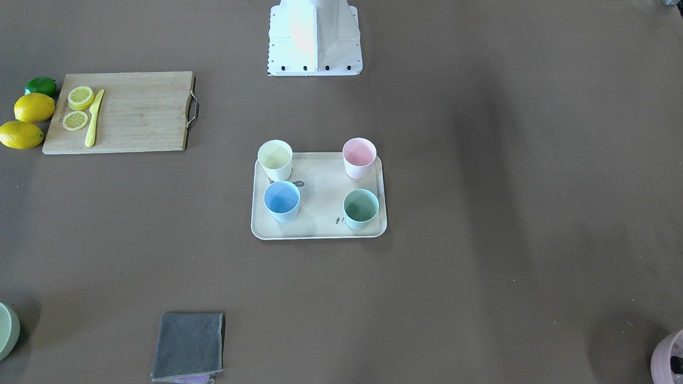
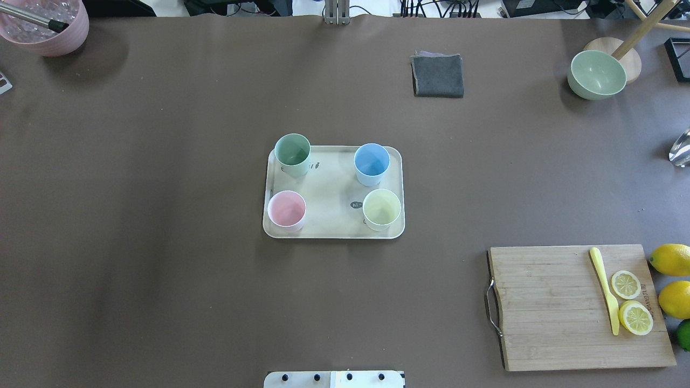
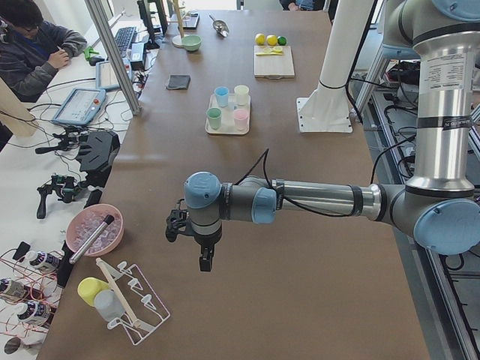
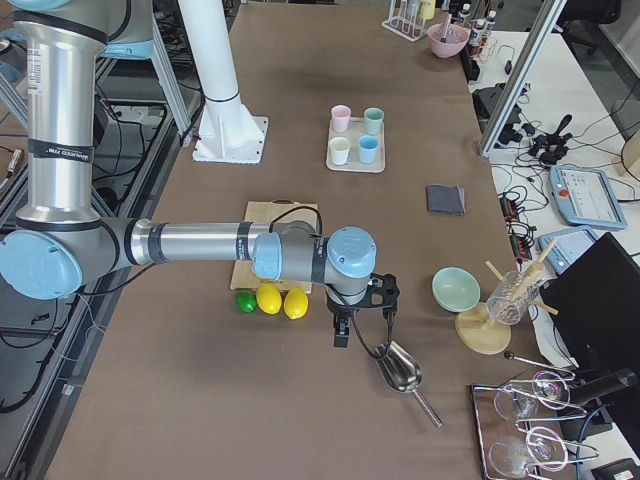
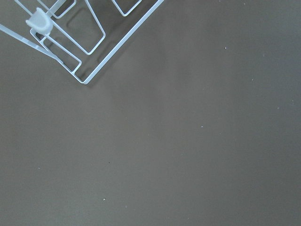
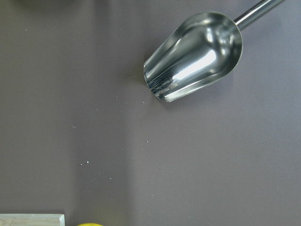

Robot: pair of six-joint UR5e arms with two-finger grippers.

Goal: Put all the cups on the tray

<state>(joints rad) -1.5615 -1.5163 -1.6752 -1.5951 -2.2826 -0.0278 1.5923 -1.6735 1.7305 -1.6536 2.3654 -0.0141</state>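
The cream tray [image 2: 331,188] lies mid-table with a cup upright in each corner. In the overhead view the mint green cup [image 2: 292,151] and light blue cup [image 2: 372,160] stand at the far side, and the pink cup [image 2: 286,209] and pale yellow cup [image 2: 381,207] at the near side. My left gripper [image 3: 204,259] hangs far from the tray, near the table's left end, and shows only in the exterior left view. My right gripper [image 4: 342,335] hangs near the right end beside the lemons. I cannot tell whether either is open or shut.
A wooden cutting board [image 2: 560,307] carries lemon slices and a yellow knife, with lemons [image 2: 671,258] beside it. A grey cloth [image 2: 437,75], a sage bowl [image 2: 597,74] and a pink pot [image 2: 46,27] sit at the far edge. A metal scoop [image 6: 197,54] lies under the right wrist, a wire rack [image 5: 80,42] under the left.
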